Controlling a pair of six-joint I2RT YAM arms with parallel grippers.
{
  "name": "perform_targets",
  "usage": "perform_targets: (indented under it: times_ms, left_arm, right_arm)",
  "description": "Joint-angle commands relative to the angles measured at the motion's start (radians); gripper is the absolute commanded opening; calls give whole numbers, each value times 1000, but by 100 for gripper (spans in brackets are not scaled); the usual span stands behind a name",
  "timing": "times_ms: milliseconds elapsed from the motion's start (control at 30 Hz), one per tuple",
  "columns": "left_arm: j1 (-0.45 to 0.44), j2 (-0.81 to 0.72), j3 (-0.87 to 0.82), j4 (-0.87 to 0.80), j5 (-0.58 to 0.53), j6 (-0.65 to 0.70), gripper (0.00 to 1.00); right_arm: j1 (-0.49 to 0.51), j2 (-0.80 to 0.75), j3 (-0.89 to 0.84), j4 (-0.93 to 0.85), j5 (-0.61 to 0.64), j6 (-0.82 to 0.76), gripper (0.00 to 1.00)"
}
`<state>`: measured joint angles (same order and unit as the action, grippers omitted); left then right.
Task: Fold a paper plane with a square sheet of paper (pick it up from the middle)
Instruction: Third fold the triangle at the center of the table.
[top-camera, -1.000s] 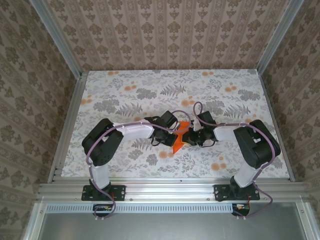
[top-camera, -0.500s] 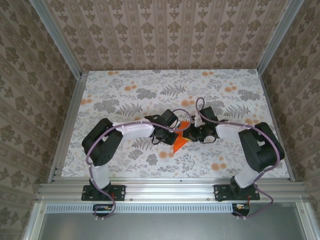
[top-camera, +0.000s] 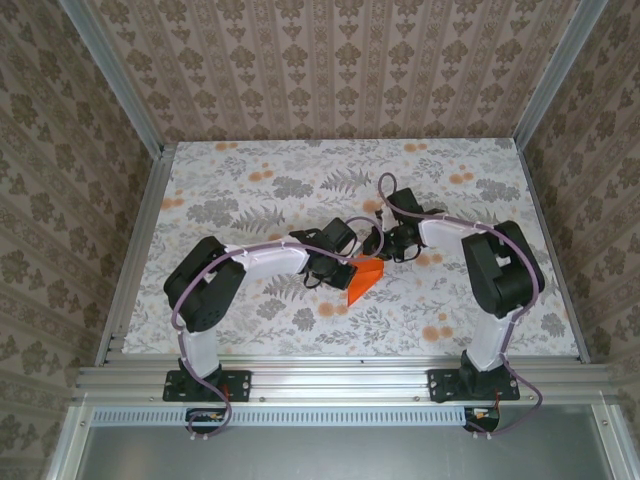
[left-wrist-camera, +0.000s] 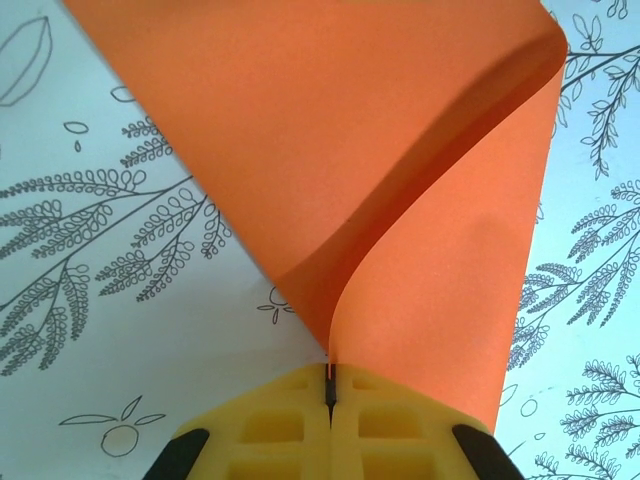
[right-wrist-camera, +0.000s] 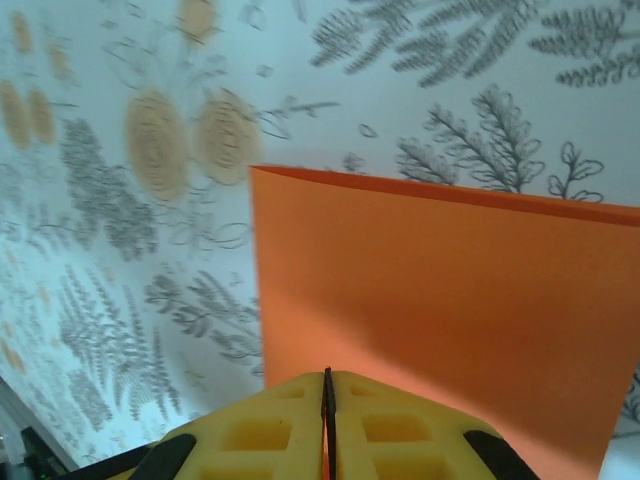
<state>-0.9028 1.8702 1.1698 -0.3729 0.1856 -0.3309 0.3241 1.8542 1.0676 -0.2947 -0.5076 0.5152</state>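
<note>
The square sheet of paper (top-camera: 364, 280) is bright orange and hangs bent just above the flowered tabletop (top-camera: 250, 200) between my two grippers. My left gripper (top-camera: 348, 272) is shut on its near-left edge. In the left wrist view the yellow fingertips (left-wrist-camera: 290, 400) pinch the sheet (left-wrist-camera: 400, 150), which curls up and away in a loose fold, with the left gripper (left-wrist-camera: 330, 372) at its lower tip. My right gripper (top-camera: 380, 256) is at the sheet's far right corner. In the right wrist view the right gripper (right-wrist-camera: 326, 375) is almost shut, with a sliver of orange in the slit, and the sheet (right-wrist-camera: 450, 280) spreads flat ahead.
Patterned walls and aluminium rails (top-camera: 140, 250) box the table in on three sides. Pale orange printed flowers (top-camera: 437, 330) dot the cloth. The arms' bases sit on the near rail (top-camera: 330, 375), and open cloth lies beyond the grippers.
My right arm has swung toward the far side, carrying its gripper from the paper's right side up to its far corner. The sheet still spreads between the grippers. The left arm has stayed put.
</note>
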Motion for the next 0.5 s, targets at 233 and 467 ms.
perform_targets:
  times_ms: [233,467]
  left_arm:
    - [-3,30,53,-34,14,46,0]
    - [-4,55,61,-38,27,50,0]
  right_arm:
    - [7,80,48,-109,-10,-100,10]
    - [6,79,48,-109,-8,-99,10]
